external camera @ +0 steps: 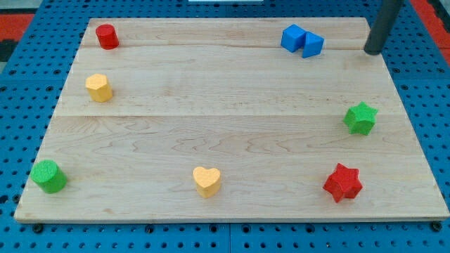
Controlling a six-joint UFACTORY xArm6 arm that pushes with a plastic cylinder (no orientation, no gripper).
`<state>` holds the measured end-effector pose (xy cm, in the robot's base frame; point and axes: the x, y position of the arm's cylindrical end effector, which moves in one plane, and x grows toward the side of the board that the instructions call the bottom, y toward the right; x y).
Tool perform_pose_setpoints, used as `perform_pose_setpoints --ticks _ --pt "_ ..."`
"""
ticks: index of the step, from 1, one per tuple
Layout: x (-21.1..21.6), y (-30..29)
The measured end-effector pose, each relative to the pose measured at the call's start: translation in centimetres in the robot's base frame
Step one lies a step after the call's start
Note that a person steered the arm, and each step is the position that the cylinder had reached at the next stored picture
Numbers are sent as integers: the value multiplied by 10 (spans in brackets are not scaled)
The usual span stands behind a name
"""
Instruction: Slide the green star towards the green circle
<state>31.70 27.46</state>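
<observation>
The green star (361,118) lies on the wooden surface (232,112) near its right edge, roughly halfway between the top right and bottom right corners. A narrow strip of bare wood separates the star from that edge. To the star's left, a wide band of unoccupied wood runs across the middle of the surface.

The green circle (48,176) sits in the bottom left corner, close to both the left edge and the bottom edge. It is well apart from the green star, on the opposite side of the surface.

The red star (343,183) lies below the green star, near the bottom right corner, apart from it. The yellow heart (207,180) rests near the bottom edge, about midway along it, between the green circle and the red star.

A yellow hexagonal block (99,87) lies near the left edge, above the green circle. The red cylinder (107,36) stands in the top left corner. A blue cube and a blue triangular block (302,41) beside it lie along the top edge towards the top right corner.

The end effector is a bare dark rod with no grasping parts; it holds nothing. My tip (372,50) stands near the top right corner, right of the blue triangular block and above the green star, touching neither.
</observation>
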Motion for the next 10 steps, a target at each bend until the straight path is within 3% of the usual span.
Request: perform_pose_setpoints --ticks 3,5,6,7,8,10 --pt "141 -30" --pt "148 -154" --pt "148 -169" --pt "162 -145" --pt "181 -194" --pt "181 -361"
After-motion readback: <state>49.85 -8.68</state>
